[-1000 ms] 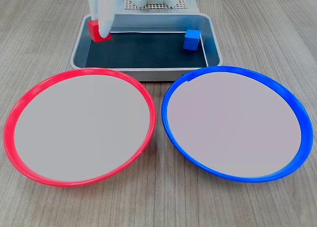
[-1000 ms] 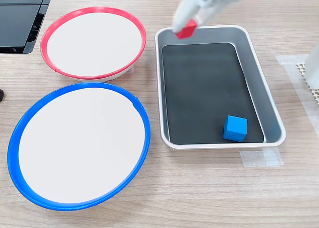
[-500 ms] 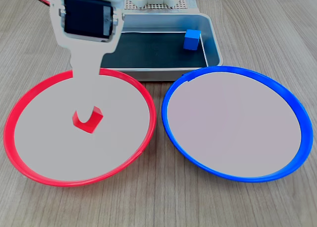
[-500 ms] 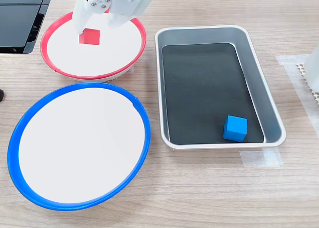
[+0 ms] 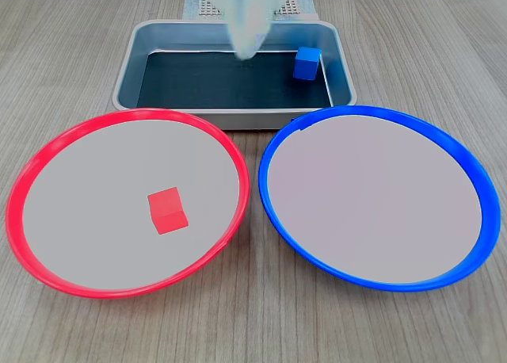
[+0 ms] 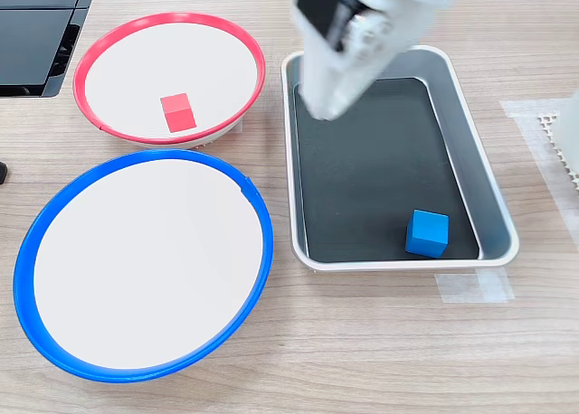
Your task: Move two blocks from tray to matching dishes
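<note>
Table: pale wood-grain table [image 5: 71, 46], carrying everything listed below.

Blue dish: large round shallow plate with a blue rim [image 5: 273, 153] and pale grey centre, empty. It sits at the front right of the table in the first exterior view and at the lower left in the second exterior view [image 6: 27, 242]. It lies just beside the red dish, rims close but apart.

Red dish: large round shallow plate with a red rim [image 5: 24, 181] and pale grey centre, at the front left in the first exterior view and the upper left in the second exterior view [image 6: 86, 66]. It holds the red cube.

Tray: rectangular silver-grey metal pan [image 5: 127, 70] with rounded corners, raised walls and a dark floor, behind both dishes in the first exterior view and to the right of them in the second exterior view [image 6: 493, 197]. It holds the blue cube.

Arm: white robot arm, blurred in both exterior views, reaching over the tray.

Hand: white hand [image 6: 324, 107], pointing down above the tray floor [image 5: 247, 50]. It holds nothing. Blur hides the jaws, so I cannot tell how far apart they stand.

Red cube: small plain bright red cube [image 5: 168, 210], resting free on the red dish, slightly off centre [image 6: 177, 112].

Blue cube: small plain bright blue cube [image 5: 307, 63], on the tray floor near one corner [image 6: 427, 232], well apart from the hand.
</note>
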### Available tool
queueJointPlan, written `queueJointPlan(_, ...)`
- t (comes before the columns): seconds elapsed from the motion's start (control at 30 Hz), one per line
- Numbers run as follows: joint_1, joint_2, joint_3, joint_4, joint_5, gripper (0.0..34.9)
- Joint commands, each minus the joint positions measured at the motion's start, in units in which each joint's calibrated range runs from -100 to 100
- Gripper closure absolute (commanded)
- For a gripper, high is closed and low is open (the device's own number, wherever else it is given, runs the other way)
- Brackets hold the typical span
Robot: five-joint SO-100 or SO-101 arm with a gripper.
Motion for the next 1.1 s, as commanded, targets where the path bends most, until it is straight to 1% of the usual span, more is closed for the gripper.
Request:
queueJointPlan(0.0, -5.5, -9.3, 12.9, 5.0, 0.0, 34.6)
queueJointPlan(0.07, -6.5, -9.4, 16.4, 4.4, 0.1, 33.6)
queueJointPlan(0.1, -6.7, -9.3, 18.4, 3.2, -0.3, 29.3)
queueJointPlan(0.17, -7.1, -9.0, 19.6, 2.1, -0.4, 26.2)
queueJointPlan(0.2, -7.5, -8.8, 20.1, 1.3, -0.8, 23.8)
queueJointPlan(0.23, -8.0, -8.7, 20.4, 0.6, -1.4, 22.2)
queueJointPlan(0.3, -8.8, -8.4, 20.2, -0.1, -3.8, 20.9)
queueJointPlan(0.33, -9.2, -8.3, 19.5, 0.3, -5.4, 21.2)
queueJointPlan(0.4, -9.8, -8.3, 17.5, 2.9, -9.5, 23.2)
queueJointPlan(0.47, -10.2, -8.3, 15.9, 6.1, -13.8, 26.1)
queueJointPlan(0.5, -10.6, -8.3, 15.4, 7.0, -15.9, 26.2)
queueJointPlan(0.57, -11.8, -8.3, 15.4, 7.5, -18.6, 25.4)
queueJointPlan(0.77, -13.0, -7.0, 15.4, 6.1, -25.2, 25.0)
queueJointPlan(0.8, -13.3, -6.4, 15.4, 5.8, -26.1, 24.4)
queueJointPlan(0.9, -14.3, -5.3, 14.4, 5.8, -27.6, 18.8)
queueJointPlan(0.93, -14.7, -5.0, 14.3, 5.7, -27.8, 17.9)
queueJointPlan(0.97, -15.2, -4.7, 14.1, 5.5, -28.1, 16.3)
queueJointPlan(1.0, -15.7, -4.6, 14.1, 5.3, -28.2, 15.6)
queueJointPlan(1.07, -16.9, -4.0, 14.7, 4.1, -28.7, 15.9)
